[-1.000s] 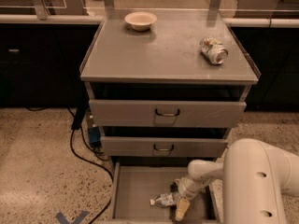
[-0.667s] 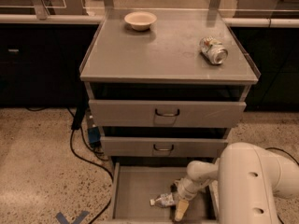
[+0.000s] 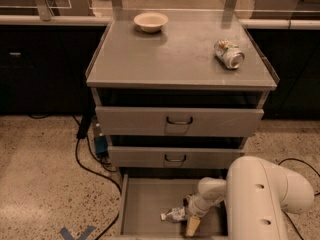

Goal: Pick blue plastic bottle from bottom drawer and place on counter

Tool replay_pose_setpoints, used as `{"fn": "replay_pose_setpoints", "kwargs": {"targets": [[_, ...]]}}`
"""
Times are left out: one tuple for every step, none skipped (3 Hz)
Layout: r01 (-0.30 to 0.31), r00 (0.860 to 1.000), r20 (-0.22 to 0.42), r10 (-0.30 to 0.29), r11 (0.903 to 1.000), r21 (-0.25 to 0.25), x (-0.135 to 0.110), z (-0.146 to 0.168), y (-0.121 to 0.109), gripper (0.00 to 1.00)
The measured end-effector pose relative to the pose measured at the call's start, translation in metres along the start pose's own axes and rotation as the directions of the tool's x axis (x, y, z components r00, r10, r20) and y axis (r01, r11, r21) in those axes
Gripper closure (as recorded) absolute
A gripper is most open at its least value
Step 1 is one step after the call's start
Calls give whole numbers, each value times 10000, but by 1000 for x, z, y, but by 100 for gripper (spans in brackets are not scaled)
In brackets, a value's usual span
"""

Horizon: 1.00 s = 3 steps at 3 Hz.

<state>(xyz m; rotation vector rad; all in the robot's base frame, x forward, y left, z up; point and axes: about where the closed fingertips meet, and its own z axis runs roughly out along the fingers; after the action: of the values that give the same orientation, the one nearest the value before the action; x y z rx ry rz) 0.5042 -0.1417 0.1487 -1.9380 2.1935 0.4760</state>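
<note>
The blue plastic bottle (image 3: 173,214) lies on its side on the floor of the open bottom drawer (image 3: 145,204), white cap pointing left. My gripper (image 3: 190,214) is down in the drawer at the bottle's right end, touching or very close to it. The white arm (image 3: 260,199) covers the drawer's right part. The grey counter (image 3: 175,59) is the cabinet's top, above two shut drawers.
A crushed silver can (image 3: 229,53) lies at the counter's right side and a cream bowl (image 3: 151,21) stands at its back. The two upper drawers (image 3: 180,121) are shut. Black cables (image 3: 85,154) and a blue box lie on the speckled floor left of the cabinet.
The big white arm body has shifted a little to the left. The gripper stays at the bottle's right end, and the bottle has not visibly moved.
</note>
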Motion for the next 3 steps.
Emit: {"fn": "replay_pose_setpoints", "kwargs": {"targets": [[151, 9999, -84, -151, 9999, 41, -2, 15, -6, 0], [317, 9993, -175, -316, 9995, 81, -6, 24, -19, 0], [322, 9993, -174, -320, 9994, 98, -7, 23, -20, 0]]}}
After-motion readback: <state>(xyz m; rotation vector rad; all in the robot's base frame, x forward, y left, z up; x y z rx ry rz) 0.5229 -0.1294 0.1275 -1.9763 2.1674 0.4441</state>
